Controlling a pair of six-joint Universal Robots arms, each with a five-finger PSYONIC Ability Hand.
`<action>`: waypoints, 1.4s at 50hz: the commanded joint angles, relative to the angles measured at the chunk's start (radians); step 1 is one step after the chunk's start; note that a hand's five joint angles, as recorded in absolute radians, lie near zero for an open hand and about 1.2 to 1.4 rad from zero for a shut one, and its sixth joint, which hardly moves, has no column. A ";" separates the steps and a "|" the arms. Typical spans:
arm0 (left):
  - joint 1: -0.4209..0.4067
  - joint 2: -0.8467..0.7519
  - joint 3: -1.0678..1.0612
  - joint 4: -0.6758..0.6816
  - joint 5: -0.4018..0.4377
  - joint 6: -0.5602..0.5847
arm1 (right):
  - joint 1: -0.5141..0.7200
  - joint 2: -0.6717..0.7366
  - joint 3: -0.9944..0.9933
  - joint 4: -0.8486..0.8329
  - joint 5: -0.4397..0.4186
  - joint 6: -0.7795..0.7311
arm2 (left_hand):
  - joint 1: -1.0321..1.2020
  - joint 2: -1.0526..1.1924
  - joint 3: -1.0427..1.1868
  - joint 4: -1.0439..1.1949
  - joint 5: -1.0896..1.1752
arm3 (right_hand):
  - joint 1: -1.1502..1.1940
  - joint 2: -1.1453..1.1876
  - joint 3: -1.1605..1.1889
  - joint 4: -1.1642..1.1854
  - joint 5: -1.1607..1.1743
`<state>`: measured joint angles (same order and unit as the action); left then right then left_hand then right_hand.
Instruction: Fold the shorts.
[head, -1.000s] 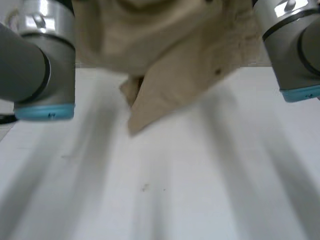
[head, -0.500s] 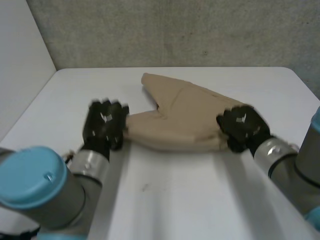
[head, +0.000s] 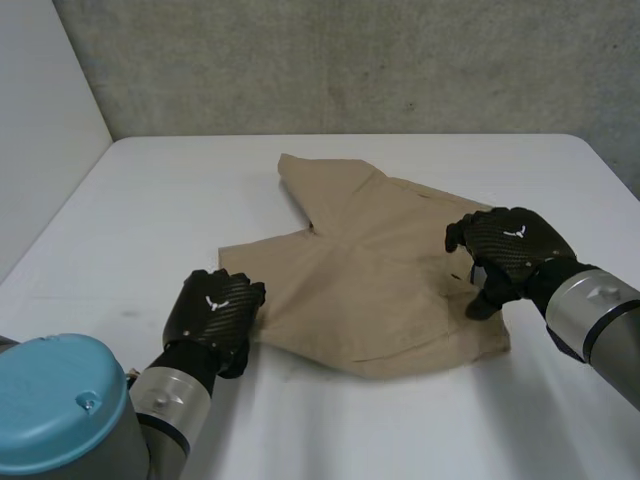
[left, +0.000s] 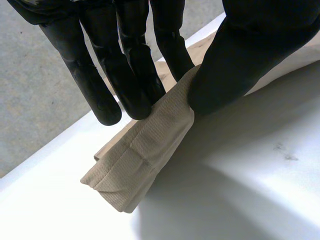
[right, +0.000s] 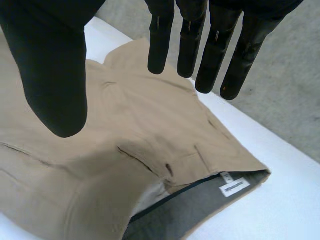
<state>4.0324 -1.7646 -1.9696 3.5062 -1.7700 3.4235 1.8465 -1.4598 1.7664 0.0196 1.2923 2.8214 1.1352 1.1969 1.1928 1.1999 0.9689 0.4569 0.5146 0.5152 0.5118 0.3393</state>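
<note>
Nearest the robot, the white table (head: 400, 430) is bare in front. On it, the left robot hand (head: 215, 315) sits at the near-left end of the beige cloth shorts (head: 380, 290). Its wrist view shows the left robot hand (left: 240, 60) pinching the stitched hem corner of one leg of the shorts (left: 135, 165) between thumb and straight fingers, the corner doubled over and just above the table.

Farther in, the shorts lie spread and mostly flat across the middle of the table. The waist is towards the robot's right and the two legs towards its left. The right robot hand (head: 510, 250) is over the waist end. In its own view the right robot hand (right: 50, 65) has straight fingers spread clear of the thumb, hovering above the cloth and holding nothing. Beneath it the grey-lined waistband (right: 200, 205) gapes a little, showing a small white label (right: 234, 186). The second leg points away to the far left, towards the grey concrete wall (head: 350, 70) behind the table.

This looks like the end of laying the shorts out, with the first fold not yet made. The next move probably calls for the free hand to take or pin the waist end. The pinched hem could then be carried over onto the other leg or across to the waistband. The edges should meet evenly, without dragging the whole garment.
</note>
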 joint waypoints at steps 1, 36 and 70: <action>0.031 -0.001 -0.017 0.002 0.004 0.002 | -0.053 0.016 0.008 0.065 -0.004 -0.045 | 0.261 0.199 0.203 0.196 0.253 | 0.165 0.108 0.107 0.110 0.108; 0.059 -0.010 -0.012 0.008 0.014 0.002 | -0.001 0.074 0.240 -0.190 -0.044 -0.198 | 0.261 0.199 0.203 0.196 0.253 | 0.162 0.105 0.104 0.107 0.105; 0.240 0.037 -0.006 -0.214 0.149 -0.004 | -0.015 0.081 0.266 -0.408 0.078 -0.116 | -0.796 -0.857 -0.853 -0.860 -0.804 | 0.939 0.882 0.881 0.884 0.882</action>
<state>4.1490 -1.7752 -1.9834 3.4108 -1.6547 3.4297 1.8321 -1.4091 2.0339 -0.3920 1.3677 2.6942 0.3152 0.3028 0.3066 0.3015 0.1193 0.9437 1.1758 1.1840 1.1887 0.9849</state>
